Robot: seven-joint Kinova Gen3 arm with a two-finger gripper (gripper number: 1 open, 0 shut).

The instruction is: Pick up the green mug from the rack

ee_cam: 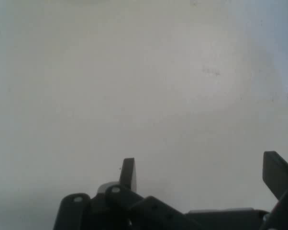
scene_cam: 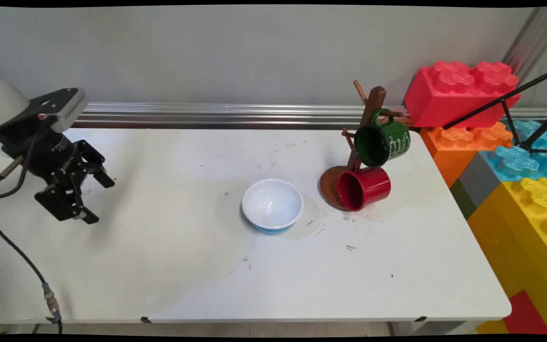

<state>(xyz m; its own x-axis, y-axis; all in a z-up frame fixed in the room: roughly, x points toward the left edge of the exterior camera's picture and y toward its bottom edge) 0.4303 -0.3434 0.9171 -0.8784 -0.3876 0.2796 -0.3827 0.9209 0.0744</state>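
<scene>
Bowl (scene_cam: 272,205) empty | mugs (scene_cam: 381,142) on rack (scene_cam: 367,124) | end effector (scene_cam: 99,197) released, holding nothing

We note a white table (scene_cam: 197,266), its top scuffed with small dark marks. Near the middle sits a white bowl with a blue outside (scene_cam: 272,205), upright. Just right of it stands a wooden mug tree (scene_cam: 367,124) on its round brown base, near the far right corner.
</scene>
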